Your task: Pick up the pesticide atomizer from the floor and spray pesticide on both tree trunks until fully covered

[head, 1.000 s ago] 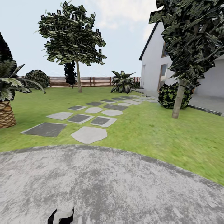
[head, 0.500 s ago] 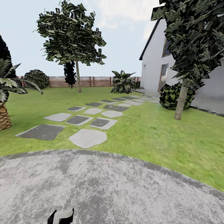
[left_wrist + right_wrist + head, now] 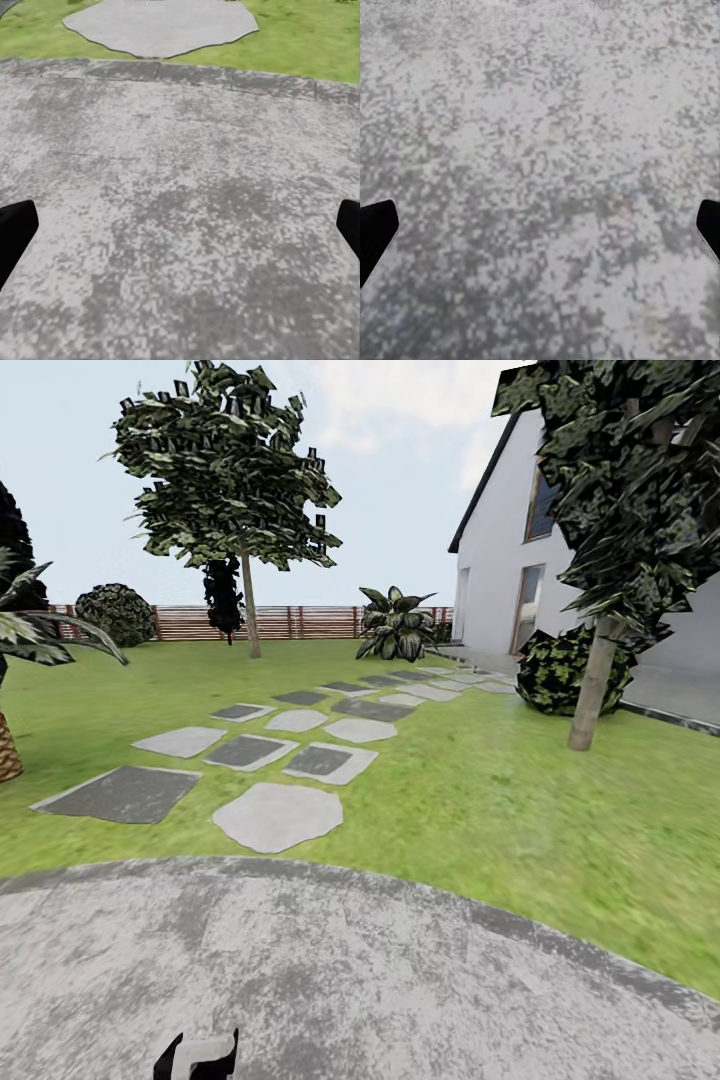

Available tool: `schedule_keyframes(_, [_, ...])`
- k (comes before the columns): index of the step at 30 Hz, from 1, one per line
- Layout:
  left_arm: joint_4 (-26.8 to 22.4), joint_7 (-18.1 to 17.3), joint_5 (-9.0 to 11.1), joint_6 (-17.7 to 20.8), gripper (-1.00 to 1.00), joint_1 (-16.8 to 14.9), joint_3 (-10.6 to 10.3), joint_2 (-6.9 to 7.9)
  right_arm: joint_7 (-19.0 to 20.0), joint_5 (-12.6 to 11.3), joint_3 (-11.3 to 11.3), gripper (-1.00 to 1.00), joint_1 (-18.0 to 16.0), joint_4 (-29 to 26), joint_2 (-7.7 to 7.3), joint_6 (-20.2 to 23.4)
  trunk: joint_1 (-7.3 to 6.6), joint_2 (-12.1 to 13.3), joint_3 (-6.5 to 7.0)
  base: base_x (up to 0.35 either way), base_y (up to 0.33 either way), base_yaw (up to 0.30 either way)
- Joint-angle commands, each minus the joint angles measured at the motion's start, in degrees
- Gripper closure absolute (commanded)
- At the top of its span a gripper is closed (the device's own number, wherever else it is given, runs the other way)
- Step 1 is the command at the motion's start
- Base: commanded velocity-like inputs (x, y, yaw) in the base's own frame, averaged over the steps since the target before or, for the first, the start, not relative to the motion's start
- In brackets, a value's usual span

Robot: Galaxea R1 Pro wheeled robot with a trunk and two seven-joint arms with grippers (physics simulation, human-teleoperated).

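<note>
I stand on mottled grey stone paving (image 3: 360, 980), both hands low over it, my left fingers (image 3: 15, 225) and right fingers (image 3: 375, 225) spread wide apart and holding nothing. I cannot find the pesticide atomizer anywhere on the short green grass (image 3: 500, 800), so which arm is nearer and how it lies I cannot tell. Ahead, flat irregular stepping stones (image 3: 278, 815) run toward the slatted fence (image 3: 300, 622); one leafy tree (image 3: 230, 470) stands far off to my left, the other's bark trunk (image 3: 592, 695) nearer on my right.

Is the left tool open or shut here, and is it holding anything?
Open and empty: in the left wrist view the left tool's dark fingertips sit at opposite edges, with bare grey paving between them.
</note>
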Motion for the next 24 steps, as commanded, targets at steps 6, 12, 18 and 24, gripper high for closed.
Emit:
schedule_keyframes(6, [0.1,0.0,-0.3,-0.2,-1.00,0.0,0.3,-0.02,0.1,-0.1,-0.1,-1.00,0.0,0.0,0.01,-0.1,0.03,0.0,-0.05,0.328,0.000,-0.124])
schedule_keyframes(12, [0.1,0.0,-0.3,-0.2,-1.00,0.0,0.3,-0.01,0.1,-0.2,-0.1,-1.00,0.0,-0.2,0.05,-0.1,0.03,0.0,-0.05,0.328,0.000,-0.114])
schedule_keyframes(18, [0.1,0.0,-0.3,-0.2,-1.00,0.0,0.3,-0.02,0.1,-0.1,-0.1,-1.00,0.0,-0.1,0.01,-0.1,0.03,0.0,-0.05,0.328,0.000,-0.011])
schedule_keyframes(24, [0.1,0.0,-0.3,-0.2,-1.00,0.0,0.3,-0.03,0.1,-0.1,-0.1,-1.00,0.0,-0.2,0.03,-0.1,0.03,0.0,-0.05,0.328,0.000,-0.001])
